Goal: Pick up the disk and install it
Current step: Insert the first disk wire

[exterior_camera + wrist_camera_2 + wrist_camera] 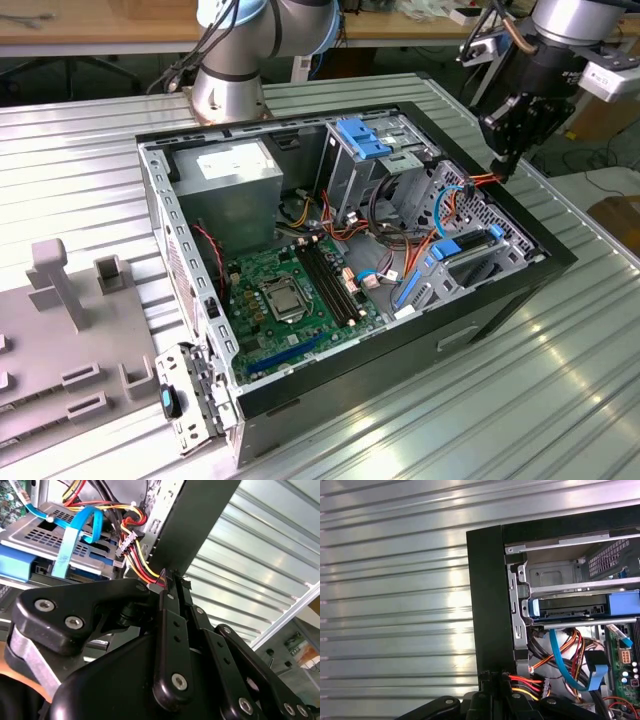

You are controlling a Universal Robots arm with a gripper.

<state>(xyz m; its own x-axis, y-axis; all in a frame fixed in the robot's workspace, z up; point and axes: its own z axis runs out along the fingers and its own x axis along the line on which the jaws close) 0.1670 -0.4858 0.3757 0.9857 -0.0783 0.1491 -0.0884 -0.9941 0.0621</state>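
Note:
The disk [570, 611], dark with bright blue rails at its ends, lies in the drive cage of the open computer case [520, 215]. In the exterior view the disk [478, 252] sits low in the cage at the case's right side. My gripper [503, 165] hovers over the case's far right rim. In both wrist views the gripper [167, 582] [492, 677] is shut on a red, yellow and black power cable [142, 567] [525, 682] at the black case wall. The cable's connector [125, 542] hangs free beside the cage.
Inside the case are a grey power-supply box [235, 180], a green motherboard [290, 290], a wide blue latch [362, 138] and a light blue data cable [560, 660]. A second arm's base [228, 85] stands behind. A grey fixture [70, 320] lies on the ribbed metal table [520, 400].

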